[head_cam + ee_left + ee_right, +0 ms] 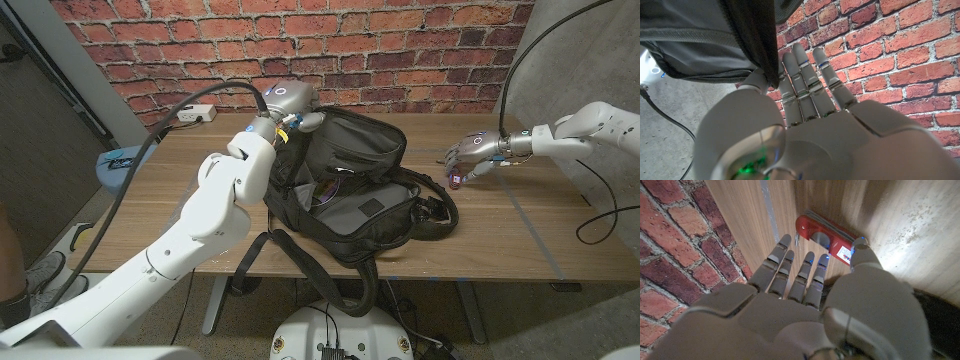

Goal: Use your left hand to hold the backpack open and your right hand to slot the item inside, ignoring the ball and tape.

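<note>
While fabric backpack (350, 190) gapes, hand (805, 295) is at flat red item (827, 237).

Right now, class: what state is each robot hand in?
Left hand: pinching the backpack flap.
Right hand: part open near the red item, grasp unclear.

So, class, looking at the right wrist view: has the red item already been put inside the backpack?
No: the red item is still out at the wooden table, just beyond the right hand.

Lab — brick wall (400, 40), cabled wooden table (520, 235).
</note>
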Tool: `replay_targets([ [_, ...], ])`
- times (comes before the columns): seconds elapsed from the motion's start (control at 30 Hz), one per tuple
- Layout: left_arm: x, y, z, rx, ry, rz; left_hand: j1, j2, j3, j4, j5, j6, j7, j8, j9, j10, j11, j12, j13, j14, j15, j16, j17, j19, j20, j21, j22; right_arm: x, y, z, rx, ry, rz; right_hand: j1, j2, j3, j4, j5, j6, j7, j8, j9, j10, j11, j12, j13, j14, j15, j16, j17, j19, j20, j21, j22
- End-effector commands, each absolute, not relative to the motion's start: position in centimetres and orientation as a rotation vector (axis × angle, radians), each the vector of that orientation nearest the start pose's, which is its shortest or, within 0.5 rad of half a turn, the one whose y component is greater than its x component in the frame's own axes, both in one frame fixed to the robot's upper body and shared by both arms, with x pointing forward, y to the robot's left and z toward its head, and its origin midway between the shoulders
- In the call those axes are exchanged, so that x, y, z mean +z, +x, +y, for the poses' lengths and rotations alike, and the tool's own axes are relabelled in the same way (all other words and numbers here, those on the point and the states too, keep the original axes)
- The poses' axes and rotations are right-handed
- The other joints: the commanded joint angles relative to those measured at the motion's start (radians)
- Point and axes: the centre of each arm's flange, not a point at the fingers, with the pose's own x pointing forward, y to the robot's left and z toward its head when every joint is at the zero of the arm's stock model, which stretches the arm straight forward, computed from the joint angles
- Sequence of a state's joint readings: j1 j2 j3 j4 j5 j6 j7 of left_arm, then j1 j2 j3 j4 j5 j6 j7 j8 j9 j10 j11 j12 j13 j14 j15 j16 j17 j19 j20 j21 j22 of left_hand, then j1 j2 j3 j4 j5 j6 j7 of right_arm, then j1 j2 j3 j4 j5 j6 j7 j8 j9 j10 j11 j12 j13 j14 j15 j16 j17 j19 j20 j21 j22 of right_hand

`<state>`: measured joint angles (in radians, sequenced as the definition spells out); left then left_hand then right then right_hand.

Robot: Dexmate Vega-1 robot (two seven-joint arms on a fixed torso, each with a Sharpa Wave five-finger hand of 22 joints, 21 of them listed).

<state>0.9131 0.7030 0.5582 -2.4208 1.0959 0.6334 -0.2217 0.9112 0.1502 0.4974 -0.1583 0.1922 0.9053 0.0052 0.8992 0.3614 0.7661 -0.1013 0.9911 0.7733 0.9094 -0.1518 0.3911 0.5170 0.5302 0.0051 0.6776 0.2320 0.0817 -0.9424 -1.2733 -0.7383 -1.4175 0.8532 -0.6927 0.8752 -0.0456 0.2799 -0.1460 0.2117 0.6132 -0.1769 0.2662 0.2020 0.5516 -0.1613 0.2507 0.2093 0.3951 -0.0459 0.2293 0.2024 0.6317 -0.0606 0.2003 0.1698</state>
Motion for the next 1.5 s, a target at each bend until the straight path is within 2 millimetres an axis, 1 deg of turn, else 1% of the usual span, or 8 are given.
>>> replay_targets([
  [0.03, 10.8, 41.5, 13.1, 0.366, 1.461, -0.861, 0.013, 0.002, 0.008, 0.001, 0.005, -0.002, 0.000, 0.007, 0.004, -0.002, -0.001, 0.007, 0.004, 0.008, 0.000, -0.005, 0.006, -0.003, 0.002, 0.006, 0.001, 5.5, 63.5, -44.6, 0.484, -2.397, -0.876, 0.011, 0.000, -0.006, 0.000, 0.010, 0.012, -0.003, 0.000, 0.003, 0.014, 0.003, -0.004, 0.002, 0.012, -0.156, 0.005, 0.003, 0.006, -0.058, -0.003, 0.002],
  [0.33, 10.6, 41.4, 12.5, 0.362, 1.471, -0.858, 0.013, 0.002, 0.009, 0.001, 0.005, -0.003, -0.003, 0.008, 0.002, -0.002, -0.003, 0.008, 0.004, 0.010, -0.003, -0.006, 0.006, -0.005, 0.002, 0.011, 0.000, 4.9, 64.5, -45.2, 0.441, -2.410, -0.875, 0.010, -0.001, -0.010, 0.001, 0.012, 0.015, -0.005, -0.001, 0.003, 0.020, 0.001, -0.003, 0.002, 0.017, -0.160, 0.006, 0.004, 0.008, -0.061, -0.003, 0.002],
  [0.73, 10.6, 41.4, 12.1, 0.356, 1.472, -0.848, 0.012, 0.002, 0.008, 0.001, 0.005, -0.004, -0.001, 0.010, 0.001, -0.003, -0.003, 0.008, 0.001, 0.011, -0.003, -0.008, 0.009, -0.007, 0.000, 0.018, -0.002, 4.5, 65.4, -45.1, 0.397, -2.454, -0.851, 0.011, 0.002, -0.013, 0.002, 0.014, 0.024, -0.008, 0.001, 0.002, 0.029, -0.002, -0.003, 0.002, 0.024, -0.164, 0.008, 0.006, 0.011, -0.063, -0.002, 0.002],
  [1.0, 10.5, 41.4, 12.3, 0.355, 1.470, -0.853, 0.012, 0.002, 0.007, 0.002, 0.005, -0.004, -0.003, 0.013, 0.000, -0.007, -0.005, 0.010, 0.005, 0.011, -0.002, -0.009, 0.011, -0.009, 0.000, 0.024, -0.003, 4.5, 65.3, -44.6, 0.409, -2.442, -0.884, 0.013, 0.005, -0.016, 0.003, 0.017, 0.045, -0.007, 0.007, 0.002, 0.044, -0.001, 0.001, 0.002, 0.032, -0.166, 0.010, 0.007, 0.014, -0.065, -0.002, 0.002],
  [1.13, 10.4, 41.3, 12.4, 0.354, 1.466, -0.853, 0.012, 0.002, 0.007, 0.002, 0.005, -0.003, -0.002, 0.013, -0.002, -0.007, -0.004, 0.010, 0.004, 0.009, -0.004, -0.010, 0.011, -0.010, 0.000, 0.026, -0.004, 4.6, 65.2, -44.3, 0.412, -2.427, -0.902, 0.019, 0.012, -0.016, 0.002, 0.020, 0.074, -0.011, 0.015, 0.003, 0.075, -0.003, 0.010, 0.003, 0.049, -0.169, 0.015, 0.009, 0.021, -0.069, 0.000, 0.002],
  [1.37, 10.3, 41.3, 12.8, 0.345, 1.461, -0.856, 0.012, 0.003, 0.008, 0.002, 0.004, -0.006, -0.002, 0.015, -0.001, -0.005, -0.004, 0.009, -0.001, 0.010, -0.003, -0.011, 0.012, -0.012, 0.000, 0.030, -0.005, 4.5, 65.2, -43.9, 0.402, -2.392, -0.925, 0.032, 0.022, -0.018, 0.000, 0.025, 0.129, -0.004, 0.033, 0.004, 0.126, -0.006, 0.027, 0.005, 0.079, -0.173, 0.023, 0.015, 0.035, -0.076, 0.002, 0.002],
  [1.47, 10.3, 41.5, 12.9, 0.340, 1.460, -0.858, 0.013, 0.003, 0.008, 0.001, 0.004, -0.007, -0.004, 0.016, -0.001, -0.005, -0.004, 0.010, 0.001, 0.010, -0.003, -0.012, 0.013, -0.013, 0.000, 0.032, -0.005, 4.3, 65.2, -43.7, 0.394, -2.380, -0.934, 0.048, 0.028, -0.017, -0.004, 0.029, 0.176, -0.014, 0.049, 0.005, 0.166, -0.004, 0.043, 0.013, 0.107, -0.177, 0.031, 0.021, 0.047, -0.082, 0.004, 0.002],
  [1.5, 10.3, 41.5, 12.9, 0.340, 1.460, -0.859, 0.011, 0.003, 0.008, 0.003, 0.004, -0.007, -0.003, 0.015, -0.002, -0.006, -0.007, 0.010, 0.001, 0.011, -0.004, -0.013, 0.012, -0.014, 0.000, 0.033, -0.006, 4.3, 65.2, -43.7, 0.394, -2.380, -0.934, 0.050, 0.029, -0.017, -0.005, 0.029, 0.177, -0.013, 0.049, 0.005, 0.175, -0.006, 0.047, 0.014, 0.112, -0.178, 0.032, 0.022, 0.050, -0.085, 0.005, 0.002],
])
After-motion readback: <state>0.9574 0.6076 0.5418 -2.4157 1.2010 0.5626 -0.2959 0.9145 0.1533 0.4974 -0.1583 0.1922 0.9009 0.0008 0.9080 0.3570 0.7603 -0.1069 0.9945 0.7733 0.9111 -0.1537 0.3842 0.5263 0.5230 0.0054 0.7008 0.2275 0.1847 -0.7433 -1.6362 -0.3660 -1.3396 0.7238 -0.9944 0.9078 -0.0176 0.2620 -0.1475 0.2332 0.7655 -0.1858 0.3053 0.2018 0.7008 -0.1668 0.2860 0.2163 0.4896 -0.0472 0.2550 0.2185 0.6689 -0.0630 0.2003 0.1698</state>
